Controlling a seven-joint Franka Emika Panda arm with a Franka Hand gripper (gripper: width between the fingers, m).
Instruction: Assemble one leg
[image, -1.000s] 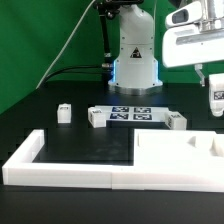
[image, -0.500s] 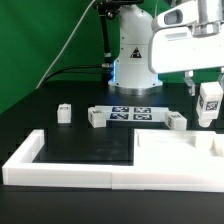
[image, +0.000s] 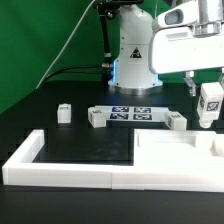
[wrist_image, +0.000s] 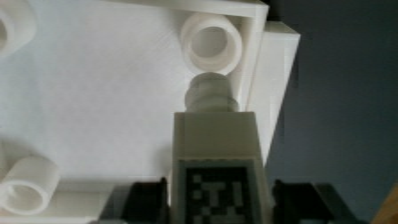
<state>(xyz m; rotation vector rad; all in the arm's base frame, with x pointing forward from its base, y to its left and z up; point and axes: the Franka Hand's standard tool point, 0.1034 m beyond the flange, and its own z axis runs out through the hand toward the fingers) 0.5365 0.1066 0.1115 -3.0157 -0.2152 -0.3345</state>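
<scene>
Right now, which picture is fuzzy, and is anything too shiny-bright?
Wrist view: soft all over, the leg close to the lens blurry, the white panel greyish, not washed out. Exterior view: sharper, the white panel and gripper too bright, the leg in the end effector standing out clear against the dark table.

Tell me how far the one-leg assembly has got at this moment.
Done: one small white plastic leg with a black-and-white square tag is off the table, clamped in the gripper. In hand: it hangs over the large flat white panel, its tip close to a round corner hole but apparently not yet in it. Left: lowering the leg into the hole and tightening it.
</scene>
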